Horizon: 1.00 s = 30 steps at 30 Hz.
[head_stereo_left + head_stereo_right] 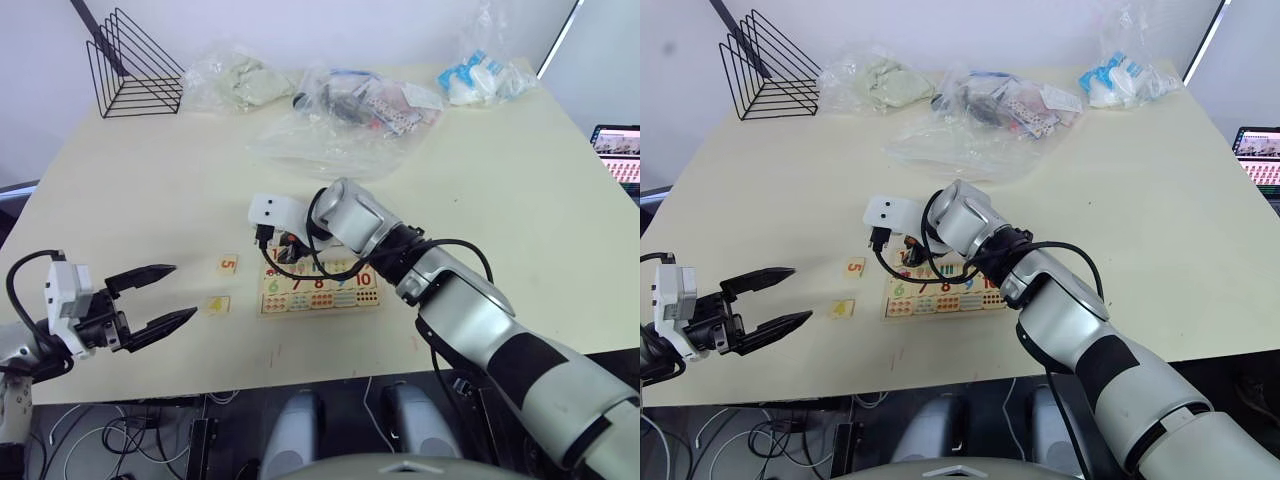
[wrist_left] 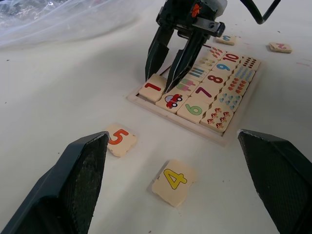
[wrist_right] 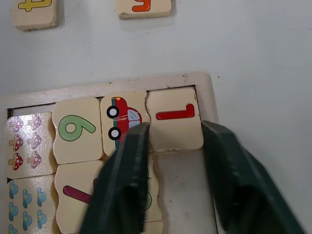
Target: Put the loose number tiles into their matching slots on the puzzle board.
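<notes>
Head view: my right claw (image 1: 283,243) sits over the board (image 1: 318,287) at mid-desk (image 1: 150,180); tiles 5 (image 1: 229,264) and 4 (image 1: 217,304) lie loose at its 9 o'clock.
Left wrist: my left claw (image 2: 173,183) is spread wide, empty.
Right wrist: fingers straddle tile 1 (image 3: 174,118), seated in the corner slot; I judge four tiles remain.

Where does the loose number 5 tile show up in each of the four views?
Left eye view: the 5 tile lies on the table just off the puzzle board's short edge.
Right eye view: same spot, beyond the 4 tile.
Left wrist view: low in frame, between the open left gripper's fingers.
Right wrist view: cut by the top edge.
Shared landmark: the red 1 tile at the board's corner.
</notes>
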Tool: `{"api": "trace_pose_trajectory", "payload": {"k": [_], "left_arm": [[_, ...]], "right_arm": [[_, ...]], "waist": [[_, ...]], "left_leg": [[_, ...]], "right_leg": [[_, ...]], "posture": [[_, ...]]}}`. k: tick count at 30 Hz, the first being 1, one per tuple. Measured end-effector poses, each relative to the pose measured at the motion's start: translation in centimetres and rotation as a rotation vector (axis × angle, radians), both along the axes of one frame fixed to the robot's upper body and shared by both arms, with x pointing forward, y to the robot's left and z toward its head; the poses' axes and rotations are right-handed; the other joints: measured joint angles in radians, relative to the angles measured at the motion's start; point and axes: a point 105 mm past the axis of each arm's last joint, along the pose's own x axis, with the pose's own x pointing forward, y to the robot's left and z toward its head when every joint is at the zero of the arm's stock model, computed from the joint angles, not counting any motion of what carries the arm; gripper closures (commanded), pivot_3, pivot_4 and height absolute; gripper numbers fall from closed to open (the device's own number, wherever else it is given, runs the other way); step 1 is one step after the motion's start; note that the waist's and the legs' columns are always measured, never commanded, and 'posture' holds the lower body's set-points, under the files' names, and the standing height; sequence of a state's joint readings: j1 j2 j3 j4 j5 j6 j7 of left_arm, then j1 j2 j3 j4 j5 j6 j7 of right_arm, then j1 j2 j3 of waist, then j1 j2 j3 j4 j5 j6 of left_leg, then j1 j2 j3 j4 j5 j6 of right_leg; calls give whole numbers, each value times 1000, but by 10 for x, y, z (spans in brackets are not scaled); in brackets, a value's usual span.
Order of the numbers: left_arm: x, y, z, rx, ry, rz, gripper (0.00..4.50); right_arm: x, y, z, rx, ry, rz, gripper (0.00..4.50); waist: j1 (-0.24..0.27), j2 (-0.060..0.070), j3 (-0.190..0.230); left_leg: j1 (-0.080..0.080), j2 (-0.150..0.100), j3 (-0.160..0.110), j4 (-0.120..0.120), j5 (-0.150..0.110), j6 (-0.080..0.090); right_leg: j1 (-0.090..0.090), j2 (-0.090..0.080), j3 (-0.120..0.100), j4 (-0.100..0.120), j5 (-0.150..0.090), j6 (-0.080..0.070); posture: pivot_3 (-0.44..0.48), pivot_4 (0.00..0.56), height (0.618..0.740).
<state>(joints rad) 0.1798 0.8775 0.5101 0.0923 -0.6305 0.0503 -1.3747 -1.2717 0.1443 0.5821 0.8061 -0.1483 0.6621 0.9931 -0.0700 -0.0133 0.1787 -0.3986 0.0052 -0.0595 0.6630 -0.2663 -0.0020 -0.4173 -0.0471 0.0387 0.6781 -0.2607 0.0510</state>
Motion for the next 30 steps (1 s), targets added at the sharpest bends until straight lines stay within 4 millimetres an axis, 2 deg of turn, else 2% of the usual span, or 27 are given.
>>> {"api": "trace_pose_trajectory", "payload": {"k": [2,3,4,12,16,18,19,20,27,28,30], "left_arm": [[0,0,0,0,0,0,0],[0,0,0,0,0,0,0],[0,0,0,0,0,0,0],[1,0,1,2,-10,-2,0],[2,0,2,3,-16,-4,0],[3,1,1,5,-12,0,0],[3,1,1,5,-12,0,0],[3,1,1,5,-12,0,0],[6,1,3,9,-21,-9,0],[6,1,3,8,-20,-9,0],[6,1,3,8,-21,-10,0]], "right_arm": [[0,0,0,4,-2,3,953],[0,1,1,7,-3,5,299],[0,1,1,8,-4,5,23],[3,-1,6,39,-12,9,23],[8,-5,13,129,-25,30,23],[10,-9,15,153,-33,33,528],[10,-9,15,162,-35,36,986],[11,-10,15,166,-38,36,1103],[8,-21,1,206,-34,74,4126],[8,-22,0,208,-35,77,4433],[8,-23,-2,208,-36,84,4433]], "waist": [[0,0,0],[0,0,0],[0,0,0],[0,0,0],[1,0,0],[0,-1,-1],[0,-1,-1],[0,-1,-1],[0,-2,-1],[0,-2,-1],[0,-2,-1]], "left_leg": [[0,0,0,0,0,0],[0,0,0,0,0,0],[0,0,0,0,0,0],[0,0,0,0,0,0],[0,0,0,0,0,0],[0,0,0,0,0,0],[0,0,0,0,0,0],[0,0,0,0,0,0],[0,0,0,0,0,0],[0,0,0,0,0,0],[0,0,0,0,0,0]], "right_leg": [[0,0,0,0,0,0],[0,0,0,0,0,0],[0,0,0,0,0,0],[0,0,0,0,0,0],[0,-1,0,0,0,0],[0,-1,0,0,0,0],[0,-1,0,0,0,0],[0,-1,0,0,0,0],[0,-1,-1,0,0,0],[0,-1,-1,0,0,0],[0,-1,-1,0,0,0]], "posture": [[0,150,740],[0,150,740],[0,150,740],[0,150,740],[0,150,740],[0,150,740],[0,150,740],[0,150,740],[0,150,740],[0,150,740],[0,150,740]]}}
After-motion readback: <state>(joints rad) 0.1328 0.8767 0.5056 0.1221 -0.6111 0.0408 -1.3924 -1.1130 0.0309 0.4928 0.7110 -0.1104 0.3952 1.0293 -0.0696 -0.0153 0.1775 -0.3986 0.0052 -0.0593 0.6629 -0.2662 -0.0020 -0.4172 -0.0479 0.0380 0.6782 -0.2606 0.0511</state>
